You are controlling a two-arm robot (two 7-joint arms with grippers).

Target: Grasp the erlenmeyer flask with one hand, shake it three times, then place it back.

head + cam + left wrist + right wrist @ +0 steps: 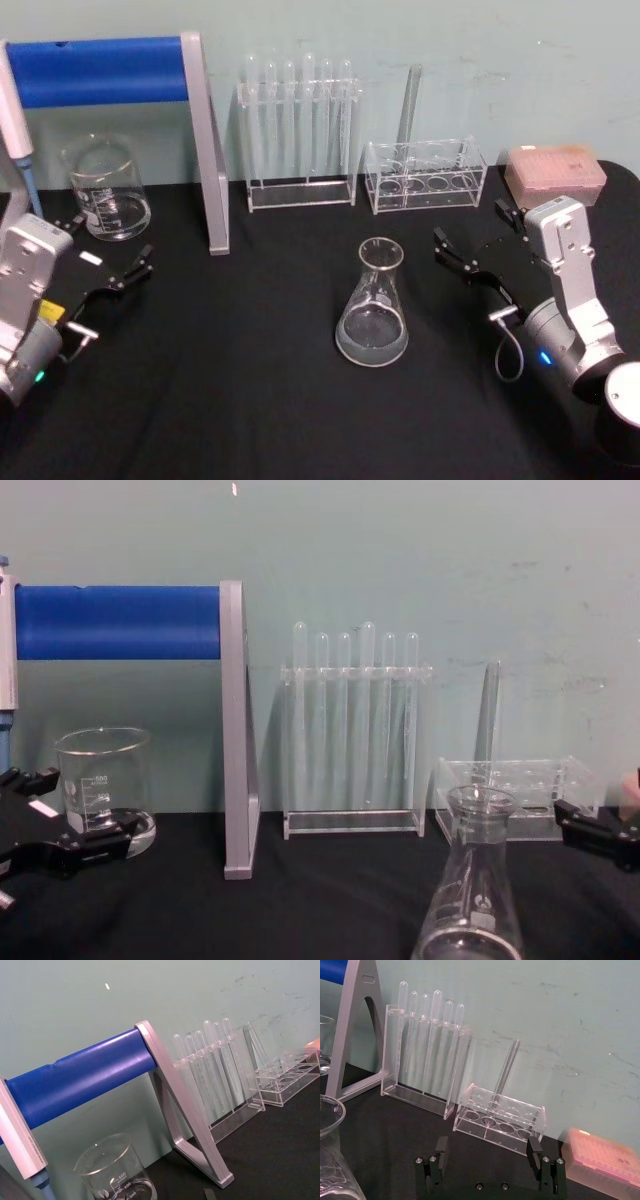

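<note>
The erlenmeyer flask (372,310) stands upright on the black table, near its middle, with nothing touching it. From the chest view the flask (475,880) is close and right of centre, and its rim and shoulder show at the edge of the right wrist view (330,1160). My right gripper (468,222) hovers open to the right of the flask, a short gap away, its fingers (441,1146) spread wide and holding nothing. At the left of the table my left gripper (108,245) is also open and holds nothing.
A glass beaker (107,190) stands just beyond the left gripper. Beside it is a stand with a blue bar (100,70) and a grey leg (210,160). Two clear test tube racks (298,130) (425,175) line the back. A pink box (555,170) sits far right.
</note>
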